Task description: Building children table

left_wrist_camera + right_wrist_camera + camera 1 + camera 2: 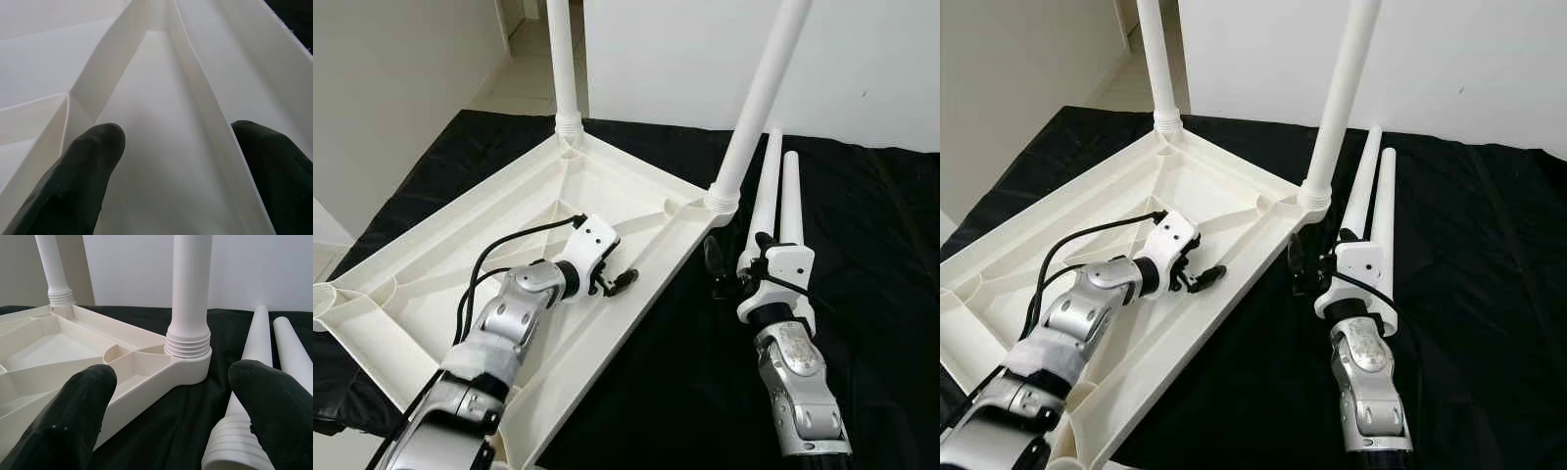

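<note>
Item count:

- Tabletop [431, 284]: one, white, lying upside down on the black cloth [881, 245].
- Fitted legs: two, both upright in corner sockets of the tabletop. One stands at the far corner [561, 59], one at the right corner [759, 98].
- Loose legs: two, lying side by side on the cloth just off the tabletop's right corner [767, 196] [791, 201].
- Legs in total: four.
- Grippers: two, a left gripper [619, 281] and a right gripper [736, 262].
</note>
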### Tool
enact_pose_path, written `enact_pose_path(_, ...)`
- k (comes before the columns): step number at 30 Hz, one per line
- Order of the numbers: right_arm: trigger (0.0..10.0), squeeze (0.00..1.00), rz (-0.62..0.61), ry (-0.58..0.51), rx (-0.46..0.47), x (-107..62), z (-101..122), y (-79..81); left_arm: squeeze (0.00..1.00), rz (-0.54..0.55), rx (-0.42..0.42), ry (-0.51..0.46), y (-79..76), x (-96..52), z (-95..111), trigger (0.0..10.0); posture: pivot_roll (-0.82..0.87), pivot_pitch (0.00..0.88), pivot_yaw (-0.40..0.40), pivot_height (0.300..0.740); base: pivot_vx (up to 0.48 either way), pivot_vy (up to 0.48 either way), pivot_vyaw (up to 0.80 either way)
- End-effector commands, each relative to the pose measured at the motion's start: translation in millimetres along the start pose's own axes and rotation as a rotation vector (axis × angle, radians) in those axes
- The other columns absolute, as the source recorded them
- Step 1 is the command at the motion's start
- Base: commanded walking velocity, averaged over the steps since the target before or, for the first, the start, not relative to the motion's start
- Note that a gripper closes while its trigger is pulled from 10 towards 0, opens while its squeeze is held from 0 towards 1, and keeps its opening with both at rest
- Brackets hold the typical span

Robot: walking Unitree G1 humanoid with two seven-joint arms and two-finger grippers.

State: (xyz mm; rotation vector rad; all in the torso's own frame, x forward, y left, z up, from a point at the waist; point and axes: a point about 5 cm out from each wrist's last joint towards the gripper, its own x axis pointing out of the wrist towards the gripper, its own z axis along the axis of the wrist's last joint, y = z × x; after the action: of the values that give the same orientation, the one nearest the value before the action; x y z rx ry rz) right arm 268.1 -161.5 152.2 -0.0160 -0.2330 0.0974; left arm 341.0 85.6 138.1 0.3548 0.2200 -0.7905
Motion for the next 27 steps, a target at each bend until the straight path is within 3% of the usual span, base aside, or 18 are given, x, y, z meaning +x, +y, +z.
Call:
enact_pose_path(1, 10.0, 0.0, 0.003, 0.0, 0.004, 0.5, 0, 2.1, 0.0, 0.347, -0.003, 0.057, 26.0, -7.6, -13, 10.0, -0.06, 0.078, 0.03, 0.74, 0.0, 0.0, 0.0)
enact_pose_path(11, 10.0, 0.0, -0.004, -0.006, 0.008, -0.3, 1, 3.0, 0.0, 0.568, -0.032, 0.118, 68.6, -16.9, -20, 10.0, -0.07, 0.065, 0.038, 0.74, 0.0, 0.0, 0.0)
enact_pose_path(19, 10.0, 0.0, 0.007, -0.004, 0.018, -0.7, 0, 6.2, 0.0, 0.613, -0.026, 0.086, 80.5, -17.6, -13, 10.0, -0.07, 0.063, 0.032, 0.74, 0.0, 0.0, 0.0)
enact_pose_path(27, 10.0, 0.0, 0.03, -0.002, 0.024, 0.7, 1, 10.6, 0.0, 0.589, -0.056, 0.029, 78.9, -6.8, -5, 10.0, -0.07, 0.062, 0.021, 0.74, 0.0, 0.0, 0.0)
